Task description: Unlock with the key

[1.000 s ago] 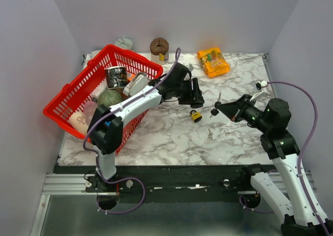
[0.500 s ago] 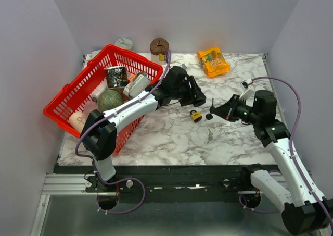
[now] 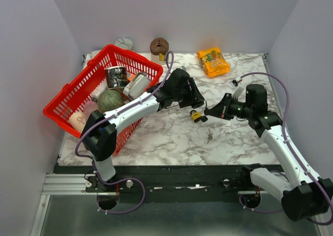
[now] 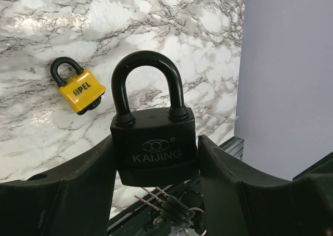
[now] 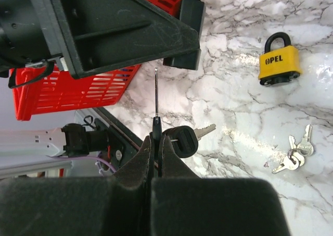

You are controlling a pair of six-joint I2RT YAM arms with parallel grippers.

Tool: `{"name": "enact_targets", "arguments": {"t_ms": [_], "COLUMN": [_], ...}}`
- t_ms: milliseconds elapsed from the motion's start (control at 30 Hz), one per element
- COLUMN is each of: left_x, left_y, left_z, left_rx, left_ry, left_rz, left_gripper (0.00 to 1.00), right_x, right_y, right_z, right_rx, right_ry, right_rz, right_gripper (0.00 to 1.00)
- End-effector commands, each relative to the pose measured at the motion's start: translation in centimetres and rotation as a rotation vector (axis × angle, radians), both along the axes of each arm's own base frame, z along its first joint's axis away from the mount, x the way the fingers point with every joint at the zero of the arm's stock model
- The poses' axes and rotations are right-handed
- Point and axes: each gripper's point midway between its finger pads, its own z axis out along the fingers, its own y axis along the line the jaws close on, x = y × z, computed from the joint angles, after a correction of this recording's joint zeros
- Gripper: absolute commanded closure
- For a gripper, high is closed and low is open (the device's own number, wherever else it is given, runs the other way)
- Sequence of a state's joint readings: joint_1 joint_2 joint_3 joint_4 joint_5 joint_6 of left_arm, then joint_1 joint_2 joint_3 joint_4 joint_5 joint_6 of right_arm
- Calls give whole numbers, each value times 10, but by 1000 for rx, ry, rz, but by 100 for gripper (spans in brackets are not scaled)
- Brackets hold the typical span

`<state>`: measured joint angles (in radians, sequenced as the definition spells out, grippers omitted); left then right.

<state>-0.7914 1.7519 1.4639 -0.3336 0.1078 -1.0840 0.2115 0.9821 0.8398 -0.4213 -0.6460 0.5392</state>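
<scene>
Left claw [image 4: 156, 165]: jaws partway apart, clamped on the two sides of a black padlock [image 4: 153, 137]. In the left wrist view the padlock stands upright at centre frame, shackle closed and arching toward the top. The robot's base and its cables show just under its body. In the overhead view this claw sits at centre frame over the marble bench [image 3: 171, 137].

Right claw [image 5: 154, 146]: jaws pressed together, pinching a key [image 5: 156, 124] by its head. The thin blade points straight up the frame toward the underside of the left claw. Whether the tip touches anything cannot be told. A second, black-headed key [image 5: 182, 140] hangs just beside the pinched one.

Yellow padlock [image 3: 196, 116]: lies flat on the bench at centre of the overhead view, just below the left claw and beside the right one, shackle closed.

Loose bunch of keys [image 5: 294, 155]: on the bench, lower right of the right wrist view, apart from the yellow padlock.

Red basket [image 3: 99, 90]: left of the overhead view, holding several items. Orange packet [image 3: 213, 61] lies near the back edge, upper right.
</scene>
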Motion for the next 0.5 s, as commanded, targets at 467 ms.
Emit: {"name": "enact_targets", "arguments": {"t_ms": [467], "left_x": [5], "left_y": [-11], "left_z": [79], "left_rx": [-116], "left_ry": [-168], "left_rz": [4], "left_gripper": [100], "right_x": [-10], "right_y": [7], "right_z": [-5], "right_rx": [-33], "right_ry": [71], "right_rz": [76], "right_gripper": [99]}}
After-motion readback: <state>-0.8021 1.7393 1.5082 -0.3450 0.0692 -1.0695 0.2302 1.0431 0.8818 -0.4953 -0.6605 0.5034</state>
